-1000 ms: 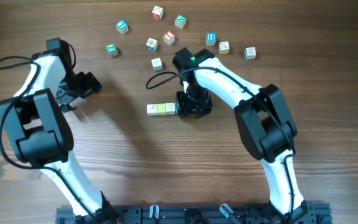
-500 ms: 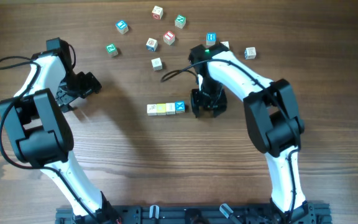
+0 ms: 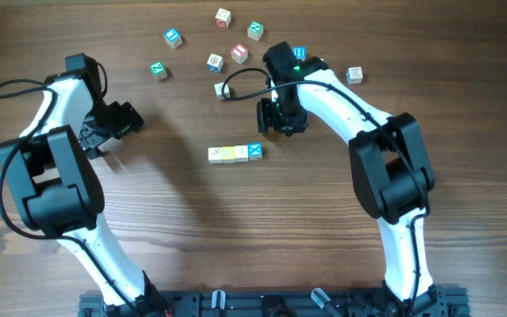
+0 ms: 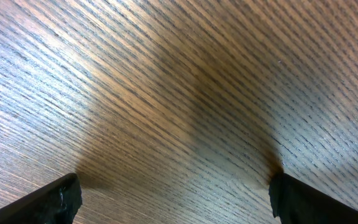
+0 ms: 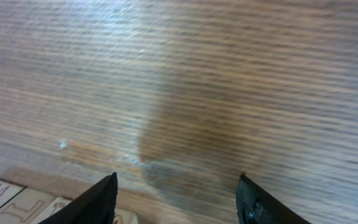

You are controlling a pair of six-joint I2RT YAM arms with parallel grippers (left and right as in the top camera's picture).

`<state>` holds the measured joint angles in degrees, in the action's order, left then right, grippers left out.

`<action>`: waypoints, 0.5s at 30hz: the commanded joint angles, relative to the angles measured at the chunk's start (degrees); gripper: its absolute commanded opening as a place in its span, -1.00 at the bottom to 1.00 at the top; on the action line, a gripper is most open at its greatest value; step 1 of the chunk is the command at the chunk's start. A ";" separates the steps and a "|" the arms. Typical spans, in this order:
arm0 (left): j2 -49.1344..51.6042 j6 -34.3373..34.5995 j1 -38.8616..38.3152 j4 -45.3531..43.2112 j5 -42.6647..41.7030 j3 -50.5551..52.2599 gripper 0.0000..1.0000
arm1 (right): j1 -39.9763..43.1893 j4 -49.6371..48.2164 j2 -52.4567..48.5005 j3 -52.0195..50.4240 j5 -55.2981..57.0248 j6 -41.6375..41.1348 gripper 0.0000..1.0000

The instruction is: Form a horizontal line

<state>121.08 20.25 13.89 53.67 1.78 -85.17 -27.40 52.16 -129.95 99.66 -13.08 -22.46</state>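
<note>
Wooden tabletop [image 3: 192, 238], loose cubes [image 3: 173, 37] beyond row [image 3: 236, 153]

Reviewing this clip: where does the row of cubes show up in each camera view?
Overhead: the row lies mid-table, just below and left of the right gripper.
Left wrist: not in it; only bare table shows.
Right wrist: bottom-left corner, cut off by the picture's edge, beside one finger.
Shared landmark: the wood-grain table in all three; the right gripper links overhead and right wrist.
</note>
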 commanded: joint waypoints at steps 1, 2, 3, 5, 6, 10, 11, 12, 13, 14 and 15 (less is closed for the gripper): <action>0.96 -0.04 0.04 -0.15 0.07 -0.68 1.00 | -1.92 0.17 -2.27 -0.85 -2.03 -0.22 0.24; 0.96 -0.04 0.04 -0.15 0.07 -0.68 1.00 | -2.10 0.17 -2.27 -0.85 -2.03 -0.22 0.24; 0.96 -0.04 0.07 -0.15 0.07 -0.68 1.00 | -2.23 0.37 -2.27 -0.85 -2.03 -0.24 0.24; 0.96 -0.04 0.04 -0.15 0.07 -0.68 1.00 | -2.23 1.60 -2.27 -0.85 -1.97 -0.20 0.24; 0.96 -0.07 0.04 -0.15 0.07 -0.68 1.00 | -2.23 1.79 -2.27 -0.85 -1.79 -0.22 0.24; 0.96 -0.04 0.04 -0.15 0.07 -0.68 1.00 | -2.23 1.44 -2.27 -0.85 1.55 -0.66 0.25; 0.96 -0.07 0.04 -0.15 0.07 -0.68 1.00 | -2.23 1.57 -2.27 -0.85 1.36 -0.63 0.25; 0.96 -0.07 0.04 -0.15 0.07 -0.68 1.00 | -2.34 1.88 -2.27 -0.85 1.16 -0.63 0.25; 0.96 -0.07 0.04 -0.15 0.07 -0.68 1.00 | -2.40 2.05 -2.27 -0.85 0.94 -0.63 0.25; 0.96 -0.04 0.07 -0.15 0.07 -0.68 1.00 | -2.40 2.32 -2.27 -0.85 0.96 -0.66 0.25; 0.96 -0.07 0.07 -0.15 0.07 -0.68 1.00 | -2.40 2.80 -2.27 -0.85 0.96 -0.63 0.25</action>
<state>121.08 20.25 13.89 53.67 1.78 -85.17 -29.50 53.89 -129.95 99.66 -13.67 -22.48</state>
